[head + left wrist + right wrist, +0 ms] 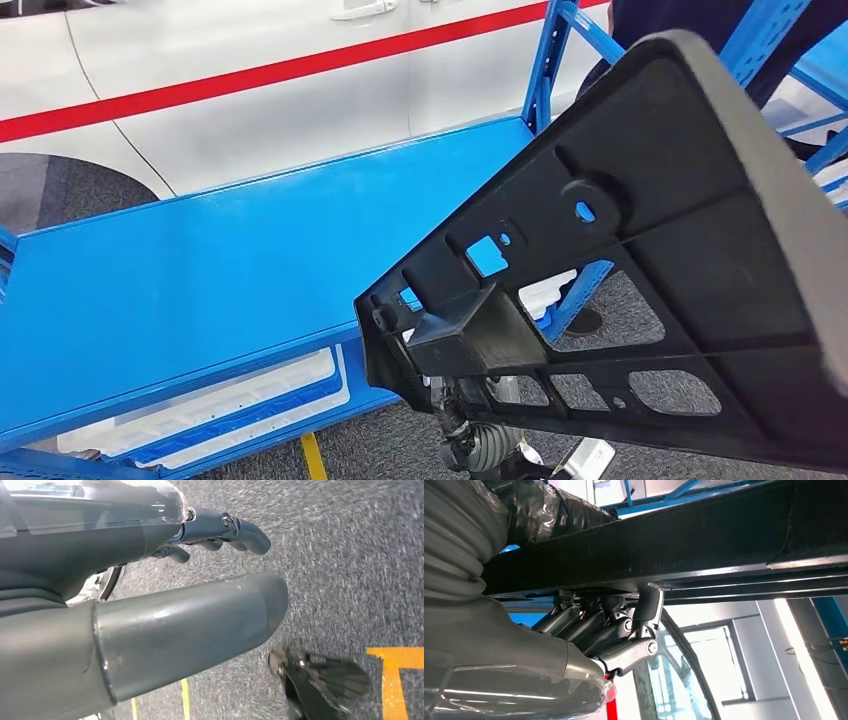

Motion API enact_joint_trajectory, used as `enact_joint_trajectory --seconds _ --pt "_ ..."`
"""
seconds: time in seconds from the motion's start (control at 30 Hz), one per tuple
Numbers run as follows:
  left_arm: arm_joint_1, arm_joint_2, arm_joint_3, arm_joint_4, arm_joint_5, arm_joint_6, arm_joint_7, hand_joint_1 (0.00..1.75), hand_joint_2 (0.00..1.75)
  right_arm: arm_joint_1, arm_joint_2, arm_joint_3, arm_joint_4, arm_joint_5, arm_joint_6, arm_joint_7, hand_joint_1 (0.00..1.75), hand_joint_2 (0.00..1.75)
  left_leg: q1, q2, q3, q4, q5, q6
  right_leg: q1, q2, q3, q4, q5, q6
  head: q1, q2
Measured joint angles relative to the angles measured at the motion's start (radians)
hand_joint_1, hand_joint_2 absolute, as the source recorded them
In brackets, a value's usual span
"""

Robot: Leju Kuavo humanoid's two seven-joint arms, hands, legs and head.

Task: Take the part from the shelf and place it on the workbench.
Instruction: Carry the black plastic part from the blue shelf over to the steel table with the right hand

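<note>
A large black plastic part point(640, 250) with ribs and cut-out holes is held up, tilted, at the right of the head view, in front of the blue shelf board point(200, 270). My right hand point(470, 435) grips it from below at its lower edge. In the right wrist view its fingers point(624, 630) curl around the underside of the part point(674, 550). My left hand point(200, 565) hangs over grey carpet with thumb and fingers apart and holds nothing.
The shelf has blue uprights point(545, 70) and white trays point(200, 410) on a lower level. A white car with a red stripe point(250, 60) stands behind it. A person in dark clothing point(680, 20) stands at the back right. Yellow floor tape point(400, 670) marks the carpet.
</note>
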Motion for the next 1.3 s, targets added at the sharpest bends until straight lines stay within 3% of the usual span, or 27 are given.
enact_joint_trajectory --seconds 0.07,0.13,0.17,0.2,0.27,0.3,0.33,0.4,0.43,0.47,0.53,0.57,0.63,0.67,0.7,0.77,0.8,0.83,0.87,0.9,0.97,1.03,1.07,1.13,1.2,1.3 --pt "0.000 0.000 0.000 0.000 -0.002 -0.001 0.000 0.00 0.00 -0.001 0.000 0.000 0.000 -0.004 0.005 0.000 1.75 1.75 -0.002 -0.034 0.041 -0.072 -0.016 0.006 0.000 0.020 -0.013 0.002 0.019 0.013 0.000 0.000" --pt "-0.001 -0.001 0.000 0.000 -0.004 -0.001 0.000 0.00 0.00 0.000 -0.001 -0.001 0.000 -0.009 0.009 0.000 1.75 1.75 -0.002 -0.007 0.032 -0.079 -0.006 0.015 0.000 0.037 -0.020 -0.002 0.036 0.027 0.000 0.000" --pt "-0.002 -0.002 0.000 0.000 -0.004 -0.002 0.000 0.00 0.00 0.000 -0.001 -0.002 0.000 -0.010 0.010 0.000 1.75 1.75 0.000 0.009 0.025 -0.080 0.004 0.022 0.001 0.025 -0.027 0.005 0.025 0.032 0.001 0.000" --pt "-0.001 -0.003 0.000 0.000 -0.005 -0.002 0.000 0.00 0.00 0.000 -0.002 -0.003 0.000 -0.011 0.010 0.000 1.75 1.75 0.002 0.028 0.014 -0.083 0.014 0.031 0.002 0.002 -0.038 0.029 -0.005 0.036 0.002 0.000" --pt "0.000 -0.003 0.001 0.000 -0.005 -0.002 0.000 0.00 0.00 0.000 -0.003 -0.003 0.001 -0.012 0.011 0.000 1.75 1.75 0.000 0.063 -0.010 -0.083 0.033 0.043 -0.002 -0.055 -0.067 0.131 -0.107 0.044 0.004 0.000" --pt "0.001 -0.002 0.001 0.000 -0.005 -0.002 0.000 0.00 0.00 0.000 -0.003 -0.003 0.001 -0.012 0.014 0.000 1.75 1.75 -0.003 0.082 -0.023 -0.082 0.042 0.046 -0.005 -0.069 -0.080 0.196 -0.146 0.050 0.003 0.000" --pt "0.001 -0.001 0.002 0.000 -0.006 -0.002 0.000 0.00 0.00 0.000 -0.003 -0.003 0.001 -0.013 0.017 0.000 1.75 1.75 -0.005 0.100 -0.037 -0.080 0.052 0.046 -0.008 -0.074 -0.085 0.249 -0.158 0.055 0.003 0.000" --pt "-0.001 -0.001 0.002 0.000 -0.008 -0.002 0.000 0.00 0.00 0.000 -0.004 -0.003 0.002 -0.014 0.026 0.000 1.75 1.75 -0.007 0.132 -0.066 -0.072 0.069 0.043 -0.012 -0.079 -0.058 0.277 -0.115 0.061 0.003 0.000" --pt "-0.004 0.000 0.002 0.000 -0.009 -0.003 0.000 0.00 0.00 0.000 -0.004 -0.003 0.003 -0.013 0.029 0.000 1.75 1.75 -0.008 0.145 -0.080 -0.067 0.076 0.041 -0.012 -0.087 -0.019 0.243 -0.085 0.061 0.003 0.000" --pt "-0.006 -0.001 0.002 0.000 -0.011 -0.003 0.000 0.00 0.00 0.000 -0.004 -0.003 0.003 -0.012 0.031 0.000 1.75 1.75 -0.009 0.155 -0.091 -0.061 0.081 0.038 -0.010 -0.106 0.038 0.179 -0.073 0.058 0.003 0.000" --pt "-0.007 -0.001 0.003 0.000 -0.014 -0.004 0.000 0.00 0.00 -0.001 -0.004 -0.003 0.002 -0.011 0.034 0.000 1.75 1.75 -0.011 0.173 -0.102 -0.053 0.092 0.028 -0.001 -0.147 0.147 0.030 -0.097 0.044 0.003 0.000" --pt "-0.008 -0.001 0.003 0.000 -0.015 -0.004 0.000 0.00 0.00 -0.001 -0.004 -0.002 0.002 -0.011 0.036 0.000 1.75 1.75 -0.012 0.182 -0.105 -0.051 0.099 0.022 0.005 -0.157 0.176 -0.020 -0.114 0.035 0.003 0.000" --pt "-0.010 -0.002 0.003 0.000 -0.015 -0.005 0.000 0.00 0.00 0.000 -0.004 -0.002 0.003 -0.010 0.037 0.000 1.75 1.75 -0.010 0.199 -0.111 -0.052 0.112 0.010 0.008 -0.143 0.171 -0.050 -0.111 0.016 0.003 0.000" --pt "-0.010 -0.001 0.003 0.000 -0.016 -0.005 0.000 0.00 0.00 0.001 -0.004 -0.002 0.003 -0.011 0.037 0.000 1.75 1.75 -0.007 0.187 -0.118 -0.046 0.103 0.003 0.006 -0.133 0.159 -0.053 -0.099 0.006 0.004 0.000" --pt "-0.009 -0.001 0.004 0.000 -0.016 -0.005 0.000 0.00 0.00 0.001 -0.004 -0.002 0.003 -0.011 0.038 0.000 1.75 1.75 -0.005 0.162 -0.127 -0.027 0.075 -0.002 0.004 -0.122 0.146 -0.057 -0.085 -0.004 0.003 0.000" --pt "-0.005 -0.001 0.004 0.000 -0.016 -0.006 0.001 0.00 0.00 0.002 -0.004 -0.002 0.004 -0.011 0.038 0.000 1.75 1.75 -0.002 0.097 -0.150 0.061 -0.020 -0.010 0.003 -0.100 0.117 -0.058 -0.060 -0.018 0.003 0.000" --pt "-0.002 -0.001 0.005 0.000 -0.016 -0.006 0.001 0.00 0.00 0.002 -0.004 -0.002 0.005 -0.011 0.038 0.000 1.75 1.75 -0.002 0.080 -0.162 0.120 -0.061 -0.011 0.004 -0.088 0.101 -0.057 -0.048 -0.021 0.003 0.000" --pt "-0.001 -0.001 0.005 0.000 -0.016 -0.007 0.002 0.00 0.00 0.002 -0.004 -0.002 0.007 -0.011 0.039 0.000 1.75 1.75 -0.002 0.073 -0.167 0.170 -0.082 -0.011 0.006 -0.075 0.085 -0.054 -0.038 -0.022 0.003 0.000" --pt "0.000 -0.001 0.006 0.000 -0.015 -0.007 0.002 0.00 0.00 0.002 -0.004 -0.002 0.008 -0.011 0.039 0.000 1.75 1.75 -0.002 0.070 -0.163 0.197 -0.077 -0.011 0.007 -0.063 0.069 -0.050 -0.027 -0.022 0.003 0.000" --pt "-0.001 0.000 0.007 0.000 -0.015 -0.007 0.002 0.00 0.00 0.002 -0.004 -0.002 0.009 -0.011 0.039 0.000 1.75 1.75 -0.002 0.068 -0.143 0.193 -0.054 -0.010 0.007 -0.050 0.053 -0.045 -0.017 -0.020 0.003 0.000" --pt "-0.002 0.000 0.010 0.000 -0.015 -0.007 0.002 0.00 0.00 0.002 -0.004 -0.002 0.011 -0.011 0.040 0.000 1.75 1.75 -0.001 0.045 -0.064 0.095 -0.001 -0.005 0.006 -0.025 0.022 -0.030 -0.001 -0.013 0.003 0.000" --pt "-0.002 0.001 0.012 0.000 -0.015 -0.007 0.002 0.00 0.00 0.001 -0.004 -0.002 0.011 -0.012 0.040 0.000 1.75 1.75 0.001 0.002 0.017 -0.031 -0.002 0.000 0.007 -0.004 -0.002 -0.012 0.010 -0.004 0.003 0.000" --pt "-0.002 0.001 0.013 0.000 -0.014 -0.008 0.002 0.00 0.00 0.001 -0.004 -0.002 0.011 -0.012 0.040 0.000 1.75 1.75 0.000 -0.012 0.036 -0.067 -0.013 0.003 0.008 0.006 -0.010 -0.007 0.016 0.002 0.003 0.000" --pt "-0.002 0.000 0.016 0.000 -0.011 -0.009 0.002 0.00 0.00 0.002 -0.004 -0.002 0.011 -0.013 0.040 0.000 1.75 1.75 -0.001 0.001 0.039 -0.086 -0.018 0.011 0.009 0.024 -0.019 -0.005 0.031 0.015 0.003 0.000" --pt "-0.002 -0.002 0.018 0.000 -0.009 -0.011 0.001 0.00 0.00 0.002 -0.004 -0.003 0.012 -0.014 0.040 0.000 1.75 1.75 0.001 0.029 0.034 -0.090 -0.005 0.027 0.009 0.001 -0.033 0.018 0.015 0.024 0.004 0.000" --pt "0.001 -0.002 0.021 0.000 -0.006 -0.012 0.002 0.00 0.00 0.002 -0.005 -0.004 0.015 -0.019 0.042 0.000 1.75 1.75 -0.001 0.075 0.017 -0.091 0.010 0.041 0.004 -0.064 -0.094 0.182 -0.094 0.037 0.004 0.000"
